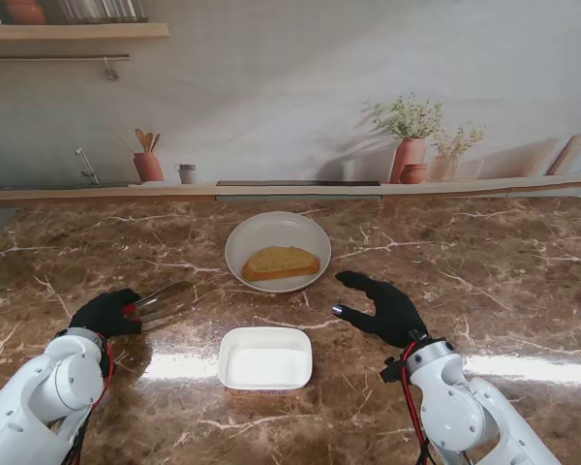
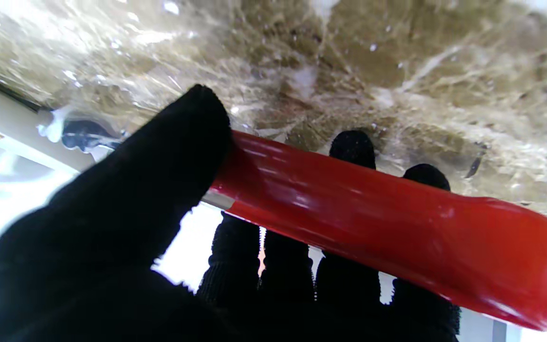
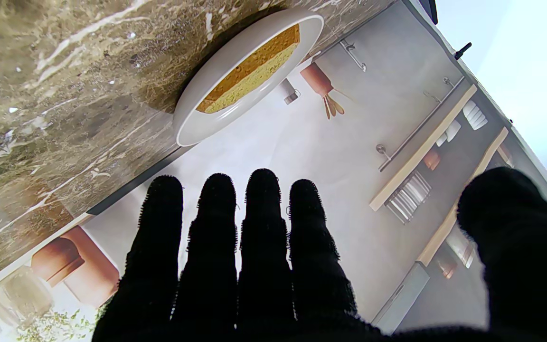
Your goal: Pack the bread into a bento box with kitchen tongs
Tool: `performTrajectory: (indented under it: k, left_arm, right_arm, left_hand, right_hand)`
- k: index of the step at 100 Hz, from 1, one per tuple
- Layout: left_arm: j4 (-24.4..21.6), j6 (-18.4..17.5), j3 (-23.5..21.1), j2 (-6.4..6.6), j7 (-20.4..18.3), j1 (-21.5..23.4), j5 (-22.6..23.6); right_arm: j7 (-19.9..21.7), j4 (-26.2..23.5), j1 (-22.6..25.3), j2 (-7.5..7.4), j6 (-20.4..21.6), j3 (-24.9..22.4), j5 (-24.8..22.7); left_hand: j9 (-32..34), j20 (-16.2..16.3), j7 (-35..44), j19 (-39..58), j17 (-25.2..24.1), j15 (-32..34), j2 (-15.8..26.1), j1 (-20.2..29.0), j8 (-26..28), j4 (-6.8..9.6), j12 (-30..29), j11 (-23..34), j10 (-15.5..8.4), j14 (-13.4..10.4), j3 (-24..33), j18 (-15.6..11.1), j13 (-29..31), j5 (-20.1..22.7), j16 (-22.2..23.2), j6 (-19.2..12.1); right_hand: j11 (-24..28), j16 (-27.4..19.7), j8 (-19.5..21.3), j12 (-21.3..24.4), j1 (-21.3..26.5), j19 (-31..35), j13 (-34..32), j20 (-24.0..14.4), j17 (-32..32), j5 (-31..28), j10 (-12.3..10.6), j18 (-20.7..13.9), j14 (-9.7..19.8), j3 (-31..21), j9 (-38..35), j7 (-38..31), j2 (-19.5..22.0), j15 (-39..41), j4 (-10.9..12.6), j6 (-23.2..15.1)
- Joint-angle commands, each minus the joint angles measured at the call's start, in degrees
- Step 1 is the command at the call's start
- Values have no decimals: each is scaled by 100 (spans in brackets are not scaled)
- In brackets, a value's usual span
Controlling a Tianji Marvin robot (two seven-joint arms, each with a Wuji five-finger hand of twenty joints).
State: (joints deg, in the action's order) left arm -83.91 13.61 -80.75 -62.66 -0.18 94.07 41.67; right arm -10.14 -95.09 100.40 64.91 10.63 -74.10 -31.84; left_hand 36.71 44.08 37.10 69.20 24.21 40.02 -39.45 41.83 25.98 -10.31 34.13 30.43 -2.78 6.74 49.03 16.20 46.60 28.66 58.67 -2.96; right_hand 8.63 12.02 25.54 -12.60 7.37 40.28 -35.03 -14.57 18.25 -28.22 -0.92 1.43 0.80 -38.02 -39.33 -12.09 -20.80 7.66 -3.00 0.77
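Note:
A slice of toasted bread (image 1: 280,263) lies in a round white bowl (image 1: 244,235) at the table's middle; both also show in the right wrist view, bread (image 3: 249,71) and bowl (image 3: 193,128). A white rectangular bento box (image 1: 265,357) stands nearer to me, nothing in it. My left hand (image 1: 105,313), black-gloved, is shut on the tongs (image 1: 163,301), whose metal arms point right toward the bowl. The tongs' red handle (image 2: 378,228) crosses my fingers (image 2: 349,147) in the left wrist view. My right hand (image 1: 380,308) hovers open to the right of the bowl, fingers (image 3: 216,237) spread, holding nothing.
The brown marble table (image 1: 484,262) spreads all around. A ledge at the far edge carries a terracotta utensil pot (image 1: 147,166), a small cup (image 1: 186,173) and plant vases (image 1: 409,158). A wall shelf (image 1: 73,31) hangs at the far left.

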Motion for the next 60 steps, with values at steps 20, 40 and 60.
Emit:
performTrajectory:
  k: [20, 40, 60]
  left_arm:
    - [-68, -371, -190, 74, -225, 85, 219]
    - [-169, -532, -286, 104, -277, 102, 419]
    - [-178, -555, -275, 117, -315, 76, 486]
  right_arm:
    - [77, 14, 62, 5, -32, -6, 61]
    - [63, 39, 60, 11, -28, -7, 92]
    - [52, 44, 70, 13, -22, -14, 91]
  left_hand:
    - [220, -86, -1285, 735, 704, 171, 680, -259, -955, 431, -756, -203, 428, 181, 346, 70, 716, 595, -319, 335]
    - [427, 19, -1429, 907, 888, 289, 762, -265, -1038, 435, -781, -108, 342, 157, 388, 59, 959, 747, -283, 117]
    - [534, 107, -1200, 951, 856, 353, 1001, -216, -939, 444, -789, -88, 324, 349, 301, 136, 900, 1097, -207, 68]
  right_hand:
    - [62, 134, -69, -91, 168, 124, -175, -186, 14, -64, -39, 80, -35, -40, -133, -12, 117, 80, 130, -122]
    - [67, 158, -67, -111, 176, 125, -166, -219, -1, -80, -46, 105, -53, -42, -146, -21, 111, 81, 130, -133]
    - [62, 171, -69, -123, 167, 120, -156, -246, -1, -74, -54, 121, -62, -46, -146, -19, 112, 77, 129, -134]
